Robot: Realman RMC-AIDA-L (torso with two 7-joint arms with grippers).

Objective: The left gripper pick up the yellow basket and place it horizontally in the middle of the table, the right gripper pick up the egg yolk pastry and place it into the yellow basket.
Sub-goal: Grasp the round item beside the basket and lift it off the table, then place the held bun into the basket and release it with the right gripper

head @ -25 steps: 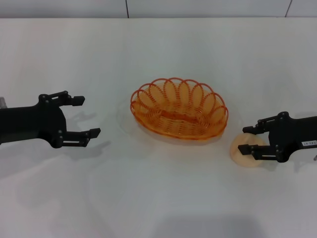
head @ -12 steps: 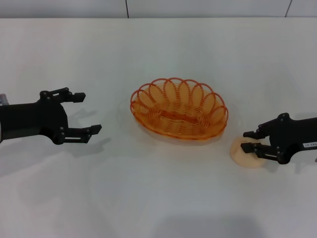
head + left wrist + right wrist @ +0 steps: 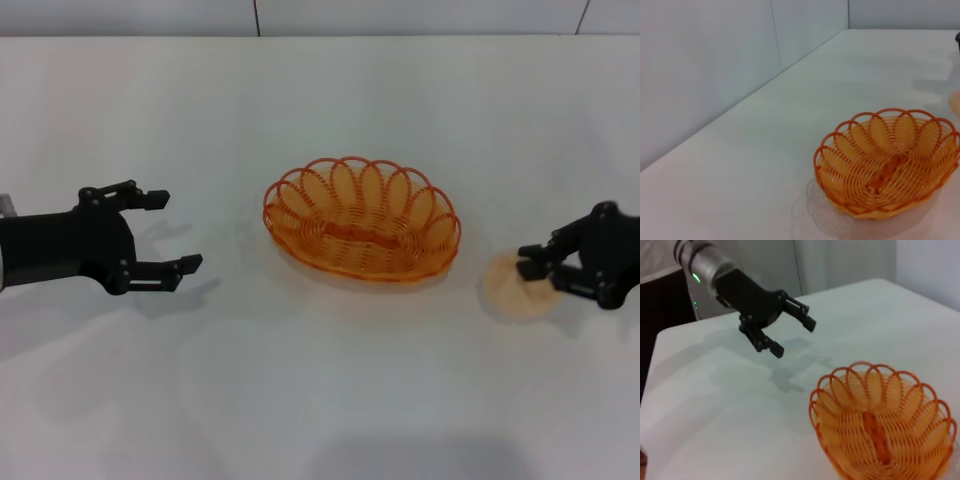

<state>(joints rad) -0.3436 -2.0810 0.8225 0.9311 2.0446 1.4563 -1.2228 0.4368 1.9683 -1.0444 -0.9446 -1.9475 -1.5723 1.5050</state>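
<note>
The yellow basket (image 3: pixel 362 220) stands lengthwise across the middle of the table (image 3: pixel 320 400); it also shows in the left wrist view (image 3: pixel 887 162) and the right wrist view (image 3: pixel 882 425). My left gripper (image 3: pixel 176 231) is open and empty, well to the left of the basket, and shows in the right wrist view (image 3: pixel 794 338) too. My right gripper (image 3: pixel 528 262) is to the right of the basket, its fingers closed on the top of the egg yolk pastry (image 3: pixel 518 290). The pastry is just off the basket's right end, outside it.
A grey wall with a vertical seam (image 3: pixel 255 17) runs along the table's far edge. A wall (image 3: pixel 705 65) also borders the table in the left wrist view. White tabletop surrounds the basket on all sides.
My right gripper's fingers have closed on the pastry, and gripper and pastry have shifted right and slightly up. My left gripper has barely moved and stays open.
</note>
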